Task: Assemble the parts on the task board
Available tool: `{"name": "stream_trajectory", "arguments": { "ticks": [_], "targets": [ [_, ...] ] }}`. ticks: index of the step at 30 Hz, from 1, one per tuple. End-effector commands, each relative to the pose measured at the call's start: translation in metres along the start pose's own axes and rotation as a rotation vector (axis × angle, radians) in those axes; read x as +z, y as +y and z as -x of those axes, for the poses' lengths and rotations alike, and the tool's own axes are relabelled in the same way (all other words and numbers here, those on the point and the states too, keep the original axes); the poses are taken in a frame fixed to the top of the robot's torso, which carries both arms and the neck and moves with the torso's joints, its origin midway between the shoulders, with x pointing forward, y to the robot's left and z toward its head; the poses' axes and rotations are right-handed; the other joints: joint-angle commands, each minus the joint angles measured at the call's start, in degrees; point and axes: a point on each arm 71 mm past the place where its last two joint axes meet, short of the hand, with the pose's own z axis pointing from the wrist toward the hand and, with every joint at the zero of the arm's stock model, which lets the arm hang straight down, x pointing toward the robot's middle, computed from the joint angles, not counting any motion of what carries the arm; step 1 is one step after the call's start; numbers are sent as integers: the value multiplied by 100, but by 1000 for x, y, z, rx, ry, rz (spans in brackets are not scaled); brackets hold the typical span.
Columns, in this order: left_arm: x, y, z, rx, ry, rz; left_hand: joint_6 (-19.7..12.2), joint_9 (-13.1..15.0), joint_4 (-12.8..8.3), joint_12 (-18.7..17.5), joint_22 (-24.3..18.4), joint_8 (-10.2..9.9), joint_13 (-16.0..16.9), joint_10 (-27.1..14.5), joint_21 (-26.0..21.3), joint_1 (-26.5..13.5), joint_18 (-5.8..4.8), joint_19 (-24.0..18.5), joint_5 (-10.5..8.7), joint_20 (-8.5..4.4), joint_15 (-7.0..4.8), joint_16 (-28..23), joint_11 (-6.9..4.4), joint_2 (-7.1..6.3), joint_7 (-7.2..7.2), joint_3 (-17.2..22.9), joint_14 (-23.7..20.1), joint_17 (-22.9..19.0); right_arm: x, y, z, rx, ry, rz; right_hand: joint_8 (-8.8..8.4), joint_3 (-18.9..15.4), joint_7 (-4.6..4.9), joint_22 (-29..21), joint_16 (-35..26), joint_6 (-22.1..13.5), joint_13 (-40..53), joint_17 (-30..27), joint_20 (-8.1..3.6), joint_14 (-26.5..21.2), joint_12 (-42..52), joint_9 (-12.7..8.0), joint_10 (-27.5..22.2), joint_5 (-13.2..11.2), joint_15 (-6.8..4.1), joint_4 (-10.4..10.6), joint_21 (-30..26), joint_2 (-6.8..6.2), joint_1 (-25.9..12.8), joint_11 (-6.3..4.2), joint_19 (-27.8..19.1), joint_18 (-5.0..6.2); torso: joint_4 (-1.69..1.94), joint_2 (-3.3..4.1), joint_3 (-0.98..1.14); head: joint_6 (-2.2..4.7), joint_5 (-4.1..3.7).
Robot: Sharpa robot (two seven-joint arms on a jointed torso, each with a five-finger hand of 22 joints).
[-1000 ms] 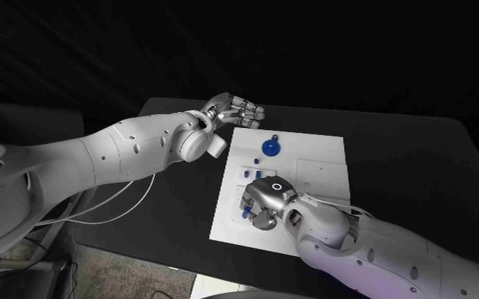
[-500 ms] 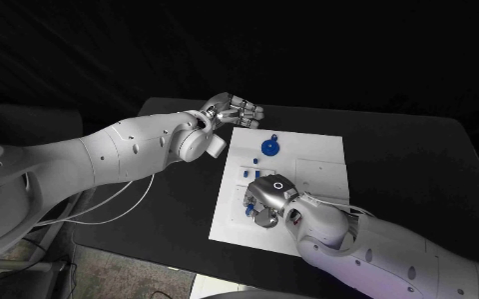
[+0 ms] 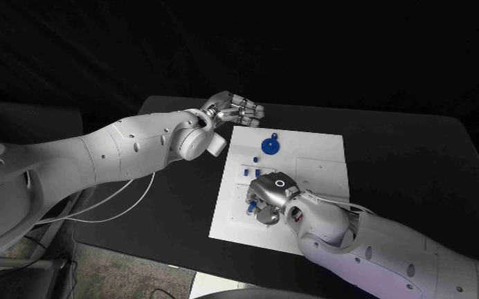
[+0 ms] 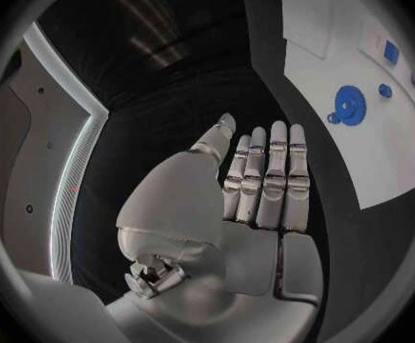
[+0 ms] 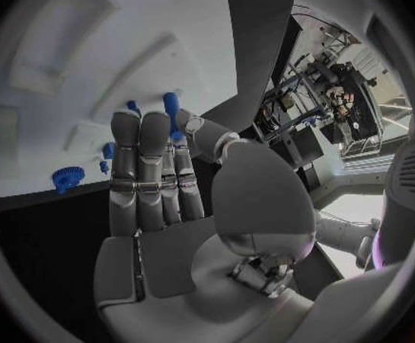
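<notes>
Under the right hand [image 3: 268,198]: task board [image 3: 320,174] carrying blue parts, a gear [image 3: 269,146] beyond its fingers | right hand pinches a blue peg [image 5: 172,114] | left hand [image 3: 234,112] partly curled, fingers together, empty, beside the board's far corner

Black table [image 3: 399,147]: dark matte top, its far edge and right corner visible in the head view, with the left front edge running diagonally down toward the floor. White cable [image 3: 120,209]: thin, looping in a slack curve beside the table's left side. Floor [image 3: 120,271]: a mottled grey-brown patch showing below the table's near left edge
</notes>
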Motion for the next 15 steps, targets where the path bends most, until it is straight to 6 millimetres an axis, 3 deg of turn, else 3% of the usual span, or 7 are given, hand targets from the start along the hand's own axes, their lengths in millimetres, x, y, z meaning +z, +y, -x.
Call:
{"name": "stream_trajectory", "arguments": {
  "ticks": [1,15],
  "targets": [
    [1,-1,-2,-12,16,-11,2,0,20,-33,-6,10,-3,-22,17,7,59,49,1,3,-18,-24,-12,10,25,2,-4,6,-1,0,-5,-17,38,3,18,16,0,202,39,44,6,-10,-19,0,16,6,128,-13,-30,11,40,54,-24,-112,-14,93,4,-1,5,-11,6],
    [0,-1,-2,-12,16,-11,2,0,20,-33,-6,10,-3,-22,17,7,59,49,1,3,-18,-24,-12,10,25,2,-4,6,-3,4,-5,3,9,19,18,13,-4,204,44,54,6,-13,-22,1,18,7,140,-19,-33,4,68,59,-28,-116,-10,94,1,-2,8,-51,23]
  ]
}}
